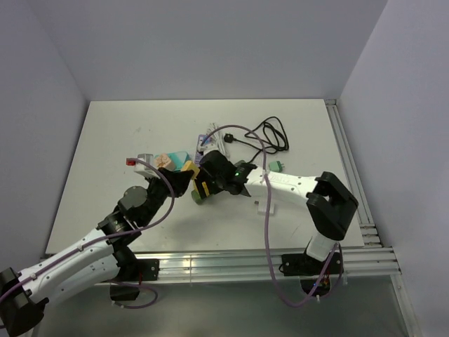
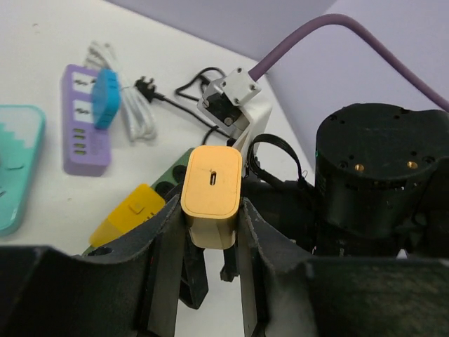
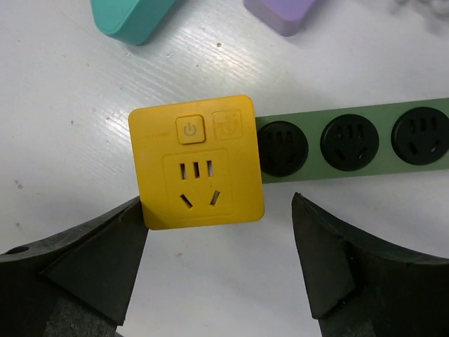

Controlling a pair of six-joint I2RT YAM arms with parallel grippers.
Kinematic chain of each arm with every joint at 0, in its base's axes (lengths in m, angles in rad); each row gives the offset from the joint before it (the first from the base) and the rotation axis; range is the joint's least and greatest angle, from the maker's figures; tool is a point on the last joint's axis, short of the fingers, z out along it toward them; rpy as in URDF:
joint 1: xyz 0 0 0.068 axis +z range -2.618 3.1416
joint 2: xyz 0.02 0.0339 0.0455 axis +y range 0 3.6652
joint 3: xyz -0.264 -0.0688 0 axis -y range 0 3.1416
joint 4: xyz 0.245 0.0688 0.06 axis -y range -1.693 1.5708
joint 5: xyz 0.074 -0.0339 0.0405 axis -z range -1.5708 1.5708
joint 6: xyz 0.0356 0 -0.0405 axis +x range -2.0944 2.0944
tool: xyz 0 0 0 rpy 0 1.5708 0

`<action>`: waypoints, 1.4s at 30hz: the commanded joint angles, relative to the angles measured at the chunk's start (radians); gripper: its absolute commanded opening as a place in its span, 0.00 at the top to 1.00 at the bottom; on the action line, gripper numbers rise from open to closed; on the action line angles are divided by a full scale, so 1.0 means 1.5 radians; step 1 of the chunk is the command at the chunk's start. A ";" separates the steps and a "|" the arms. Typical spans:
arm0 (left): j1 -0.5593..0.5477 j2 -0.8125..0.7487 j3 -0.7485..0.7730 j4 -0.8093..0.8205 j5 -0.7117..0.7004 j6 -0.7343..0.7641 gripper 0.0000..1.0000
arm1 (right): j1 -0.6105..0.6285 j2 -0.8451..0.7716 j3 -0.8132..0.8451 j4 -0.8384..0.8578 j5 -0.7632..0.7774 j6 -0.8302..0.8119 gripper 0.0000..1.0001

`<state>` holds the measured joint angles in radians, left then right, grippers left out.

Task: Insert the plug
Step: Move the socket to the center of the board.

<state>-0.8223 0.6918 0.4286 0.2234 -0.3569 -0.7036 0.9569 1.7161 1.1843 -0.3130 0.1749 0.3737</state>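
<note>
The prongs of the plug (image 2: 212, 196) are hidden below, between the left fingers (image 2: 167, 274), which are clamped on its sides. It is seen as a rounded orange-yellow block with one small slot in its upper face, held over the table (image 2: 42, 70). The right fingers (image 3: 91, 260) are spread wide over a yellow socket (image 3: 198, 163). The green strip (image 3: 313, 140) beside it is cut off at the frame edge.
</note>
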 commanded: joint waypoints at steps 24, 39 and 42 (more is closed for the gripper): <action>0.132 0.147 -0.045 0.295 0.344 0.265 1.00 | -0.174 -0.283 -0.220 0.198 -0.063 0.029 0.15; 0.130 0.346 -0.063 0.518 0.368 0.374 1.00 | -0.190 -0.305 -0.256 0.226 -0.076 0.024 0.16; 0.124 0.350 -0.072 0.540 0.359 0.384 1.00 | -0.190 -0.310 -0.259 0.228 -0.076 0.024 0.16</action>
<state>-0.6319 1.2148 0.3332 0.8906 0.1650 -0.1703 0.6792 1.2907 0.8017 -0.0196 0.0616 0.4080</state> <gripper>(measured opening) 0.364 0.840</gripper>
